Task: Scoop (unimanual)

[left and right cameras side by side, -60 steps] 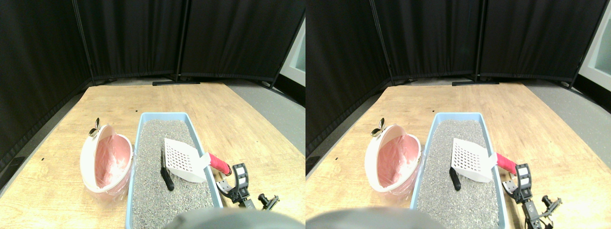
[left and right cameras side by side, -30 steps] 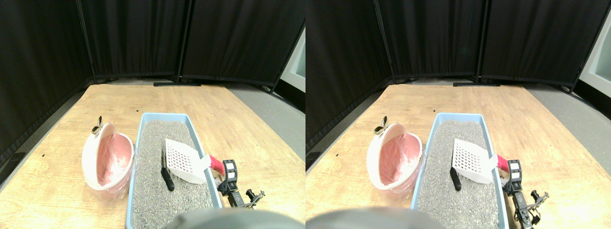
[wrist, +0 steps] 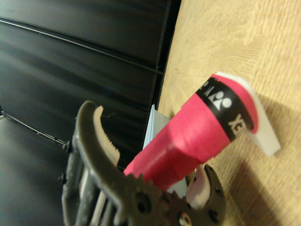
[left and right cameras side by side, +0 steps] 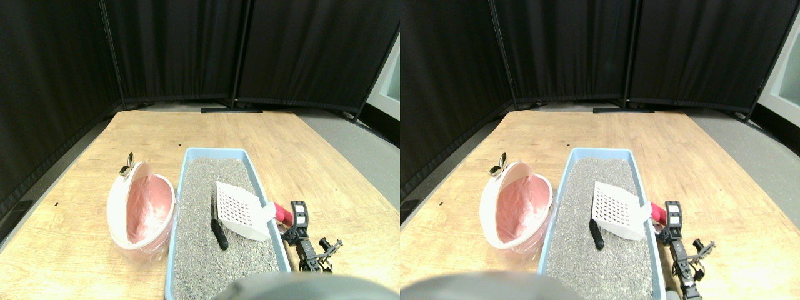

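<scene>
Just outside the tray's (left and right cameras side by side: 262, 181) right rim, the gripper (left and right cameras side by side: 294, 219) has its jaws spread around the scoop's (left and right cameras side by side: 240, 209) red handle (wrist: 197, 132) without pinching it, while the white scoop head rests on the litter (left and right cameras side by side: 206, 250) beside a black piece (left and right cameras side by side: 219, 234).

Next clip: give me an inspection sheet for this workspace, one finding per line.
Surface: wooden table, bare around the gear.
Job's things: blue litter tray of grey litter; white slotted scoop lying in it, its red handle over the tray's right rim; dark piece on the litter; white bin with pink liner left of the tray.
Clutter: nothing seen.
Grippers: right gripper at the red handle, jaws open either side of it.
Cables: nothing seen.
Surroundings: black curtain panels; grey floor.
</scene>
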Robot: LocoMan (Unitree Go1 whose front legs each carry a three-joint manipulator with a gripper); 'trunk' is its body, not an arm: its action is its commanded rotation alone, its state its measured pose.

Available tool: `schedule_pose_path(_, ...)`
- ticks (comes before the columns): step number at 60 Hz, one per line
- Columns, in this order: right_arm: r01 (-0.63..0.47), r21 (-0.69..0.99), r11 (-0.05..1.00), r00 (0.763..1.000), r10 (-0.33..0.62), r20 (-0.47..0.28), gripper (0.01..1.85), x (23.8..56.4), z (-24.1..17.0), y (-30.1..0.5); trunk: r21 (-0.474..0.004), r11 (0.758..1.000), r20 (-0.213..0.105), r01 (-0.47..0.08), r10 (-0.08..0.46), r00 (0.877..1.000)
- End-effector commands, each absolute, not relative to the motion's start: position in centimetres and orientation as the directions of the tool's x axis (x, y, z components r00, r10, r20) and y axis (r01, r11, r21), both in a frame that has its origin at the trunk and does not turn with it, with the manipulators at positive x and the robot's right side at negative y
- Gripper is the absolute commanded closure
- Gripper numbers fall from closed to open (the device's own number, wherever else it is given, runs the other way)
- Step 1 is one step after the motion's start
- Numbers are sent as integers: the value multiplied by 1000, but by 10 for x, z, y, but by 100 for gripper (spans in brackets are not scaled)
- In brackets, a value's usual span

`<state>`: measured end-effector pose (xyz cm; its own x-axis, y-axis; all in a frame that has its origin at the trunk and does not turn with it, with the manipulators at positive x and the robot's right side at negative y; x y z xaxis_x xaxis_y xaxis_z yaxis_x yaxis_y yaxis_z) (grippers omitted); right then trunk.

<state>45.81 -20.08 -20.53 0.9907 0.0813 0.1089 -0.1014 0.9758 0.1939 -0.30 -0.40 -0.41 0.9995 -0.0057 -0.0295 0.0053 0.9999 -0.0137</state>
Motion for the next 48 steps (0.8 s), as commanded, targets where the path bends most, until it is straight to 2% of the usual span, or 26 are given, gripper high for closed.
schedule_pose_path(1, -102, 204, 974, 989, 76, 130, 95, 461, -202, -202, -29, 1000, -43, 2, -4, 999)
schedule_pose_path(48, -86, 229, 970, 994, 67, 88, 99, 479, -210, -201, -26, 1000, -28, -10, 9, 1000)
